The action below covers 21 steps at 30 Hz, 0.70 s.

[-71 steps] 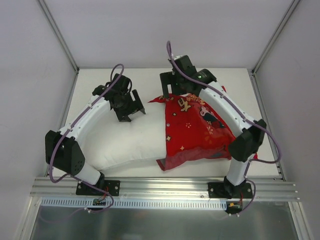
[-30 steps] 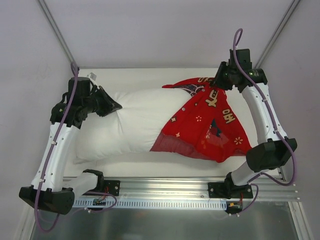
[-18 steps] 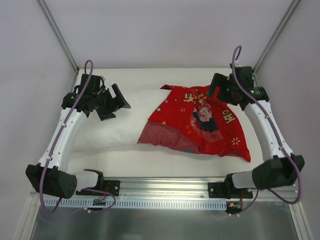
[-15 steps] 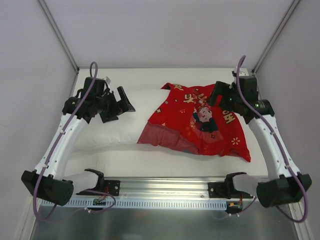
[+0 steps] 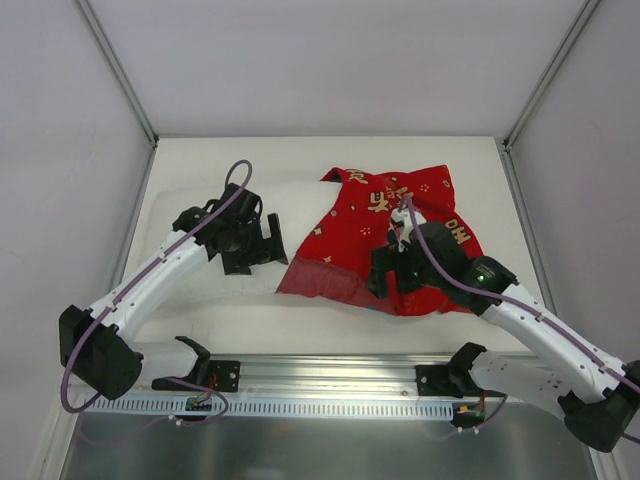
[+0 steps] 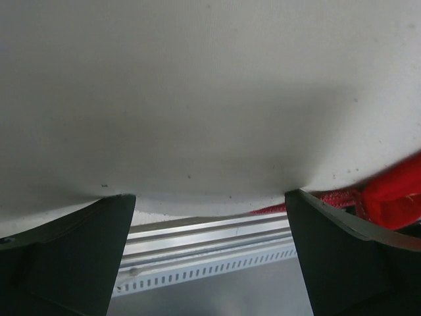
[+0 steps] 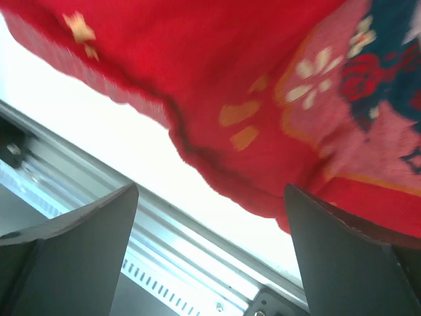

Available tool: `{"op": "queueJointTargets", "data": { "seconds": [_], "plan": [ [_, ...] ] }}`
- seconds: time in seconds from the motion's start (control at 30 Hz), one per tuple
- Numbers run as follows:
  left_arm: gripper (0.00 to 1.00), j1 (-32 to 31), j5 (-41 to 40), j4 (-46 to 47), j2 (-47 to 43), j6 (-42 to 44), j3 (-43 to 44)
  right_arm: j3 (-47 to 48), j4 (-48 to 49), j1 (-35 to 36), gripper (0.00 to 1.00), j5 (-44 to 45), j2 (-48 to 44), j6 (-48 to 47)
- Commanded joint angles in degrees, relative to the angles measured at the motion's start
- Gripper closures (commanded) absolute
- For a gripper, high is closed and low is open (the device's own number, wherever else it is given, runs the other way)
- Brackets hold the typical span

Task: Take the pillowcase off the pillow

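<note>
Pillowcase (image 5: 400, 215) lies slack and flat on the right half of the surface (image 5: 250, 325), so likely no stuffing fills it. Its duller-red mouth faces the pillow (image 5: 295, 205), which runs toward the left edge. Cannot tell whether the pillow's right end sits inside that mouth. Left fingers (image 6: 66, 263) are spread wide just above the white cushion, gripping nothing. Right fingers (image 7: 72, 257) are apart over the case's near hem, also empty. Judgement: nothing is held; task looks far from done.
</note>
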Motion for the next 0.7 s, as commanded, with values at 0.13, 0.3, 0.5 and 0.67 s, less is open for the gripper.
{"op": "queueJointTargets", "data": {
  "seconds": [0.13, 0.3, 0.5, 0.67],
  "plan": [
    [0.35, -0.3, -3.4, 4.5, 7.1, 0.1, 0.5, -4.4, 9.0, 4.5, 0.04, 7.5, 7.2, 1.0],
    [1.0, 1.1, -2.0, 4.4, 7.1, 1.9, 4.0, -5.7, 8.7, 4.5, 0.68, 9.2, 11.2, 3.2],
    [1.0, 12.4, 2.7, 4.3, 0.1, 5.2, 5.1, -7.8, 4.8, -4.8, 0.99, 12.9, 0.4, 2.6],
    [1.0, 28.8, 11.5, 3.7, -4.8, 8.2, 6.8, -3.0, 0.1, -20.1, 0.99, 12.4, -4.0, 0.4]
  ]
}}
